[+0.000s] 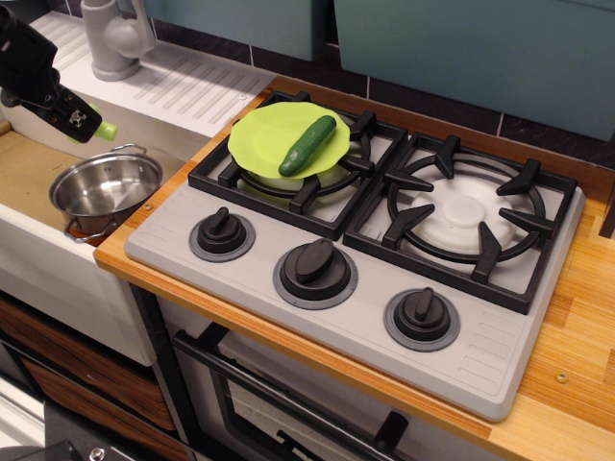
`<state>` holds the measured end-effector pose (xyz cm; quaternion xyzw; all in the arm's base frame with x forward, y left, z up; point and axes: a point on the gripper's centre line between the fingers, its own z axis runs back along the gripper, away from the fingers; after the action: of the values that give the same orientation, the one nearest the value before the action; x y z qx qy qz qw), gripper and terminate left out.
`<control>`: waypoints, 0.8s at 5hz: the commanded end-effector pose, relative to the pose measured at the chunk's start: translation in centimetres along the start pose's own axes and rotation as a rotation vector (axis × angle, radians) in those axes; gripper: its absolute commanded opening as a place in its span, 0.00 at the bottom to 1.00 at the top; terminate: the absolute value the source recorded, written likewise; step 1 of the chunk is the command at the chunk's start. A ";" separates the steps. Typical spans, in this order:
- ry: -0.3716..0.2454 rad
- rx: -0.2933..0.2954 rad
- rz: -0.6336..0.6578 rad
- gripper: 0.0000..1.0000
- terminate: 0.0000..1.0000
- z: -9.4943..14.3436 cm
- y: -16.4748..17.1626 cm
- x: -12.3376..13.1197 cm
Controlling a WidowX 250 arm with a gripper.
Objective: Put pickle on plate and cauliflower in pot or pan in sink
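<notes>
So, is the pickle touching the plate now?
Touching. The observation.image view shows the pickle lying flat on the plate, with no gap under it.

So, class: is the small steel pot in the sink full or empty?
Empty: the shiny steel pot shows only bare metal inside.
</notes>
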<state>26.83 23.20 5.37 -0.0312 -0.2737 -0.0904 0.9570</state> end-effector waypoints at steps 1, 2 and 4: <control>-0.031 0.026 -0.016 0.00 0.00 -1.2 1.2 0.0; -0.045 0.001 0.000 0.00 0.00 -2.8 1.1 -1.2; -0.010 0.009 0.017 1.00 0.00 -2.2 0.1 -1.4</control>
<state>25.92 22.99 -0.35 -0.0668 -0.2563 -0.0672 0.9619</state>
